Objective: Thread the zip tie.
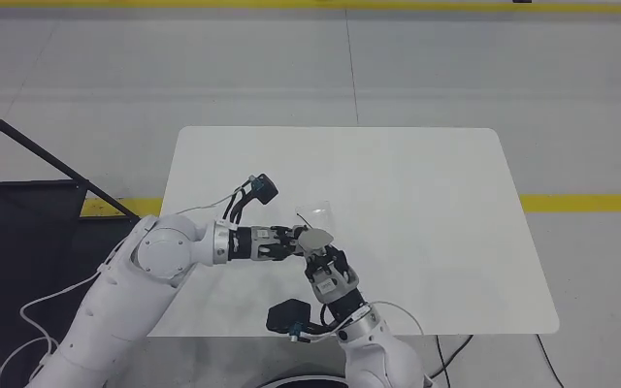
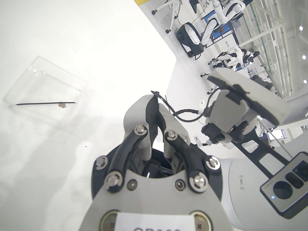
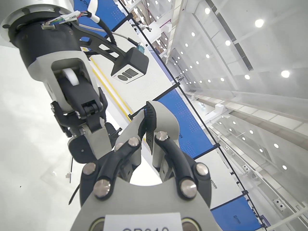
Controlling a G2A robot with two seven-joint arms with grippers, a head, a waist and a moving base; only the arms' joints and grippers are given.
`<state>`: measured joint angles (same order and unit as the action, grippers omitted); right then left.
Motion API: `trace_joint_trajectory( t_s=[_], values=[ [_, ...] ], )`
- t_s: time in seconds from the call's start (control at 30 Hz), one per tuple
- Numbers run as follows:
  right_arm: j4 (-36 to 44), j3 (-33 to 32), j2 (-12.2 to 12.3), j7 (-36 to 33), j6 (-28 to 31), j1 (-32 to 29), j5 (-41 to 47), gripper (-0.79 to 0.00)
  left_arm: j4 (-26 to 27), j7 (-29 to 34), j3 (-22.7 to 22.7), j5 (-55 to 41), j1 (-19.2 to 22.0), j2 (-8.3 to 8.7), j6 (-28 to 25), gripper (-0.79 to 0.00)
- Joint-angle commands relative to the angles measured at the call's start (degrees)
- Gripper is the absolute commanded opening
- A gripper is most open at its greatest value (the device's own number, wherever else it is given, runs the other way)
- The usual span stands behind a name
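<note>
My left gripper [image 2: 154, 102] is shut on a black zip tie [image 2: 156, 94], whose head sticks out past the fingertips. A strand of it curves across toward my right gripper [image 2: 238, 92] close by. In the right wrist view my right gripper [image 3: 148, 111] is shut on a thin black end of the zip tie [image 3: 131, 116], and the left gripper [image 3: 81, 133] stands just beside it with a tail hanging below. From above, both grippers [image 1: 299, 236] [image 1: 318, 250] meet over the table's front middle.
A clear plastic tray [image 2: 72, 78] lies on the white table [image 1: 437, 194] just beyond the grippers, with a second black zip tie [image 2: 45, 103] in it. The tray [image 1: 321, 212] sits near the table's middle.
</note>
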<state>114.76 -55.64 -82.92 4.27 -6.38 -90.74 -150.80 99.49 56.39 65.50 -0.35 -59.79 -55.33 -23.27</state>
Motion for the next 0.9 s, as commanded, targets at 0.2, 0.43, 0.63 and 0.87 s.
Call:
trace_joint_trajectory(
  t_s=[0.2,0.43,0.63,0.87],
  values=[
    [2.5,-2.7,1.0,3.7,2.0,-2.5,2.0,-0.785,0.0,0.0,0.0,0.0,0.0,0.00,0.0,-0.785],
    [3.7,-3.8,1.7,4.4,5.9,-3.6,1.4,-0.785,0.0,0.0,0.0,0.0,0.0,0.00,0.0,-0.785],
    [4.5,-4.1,2.2,5.1,7.9,-4.3,0.8,-0.785,0.0,0.0,0.0,0.0,0.0,0.00,0.0,-0.785],
    [5.7,-5.0,3.0,4.8,12.2,-5.2,-0.3,-0.785,0.0,0.0,0.0,0.0,0.0,0.00,0.0,-0.785]
  ],
)
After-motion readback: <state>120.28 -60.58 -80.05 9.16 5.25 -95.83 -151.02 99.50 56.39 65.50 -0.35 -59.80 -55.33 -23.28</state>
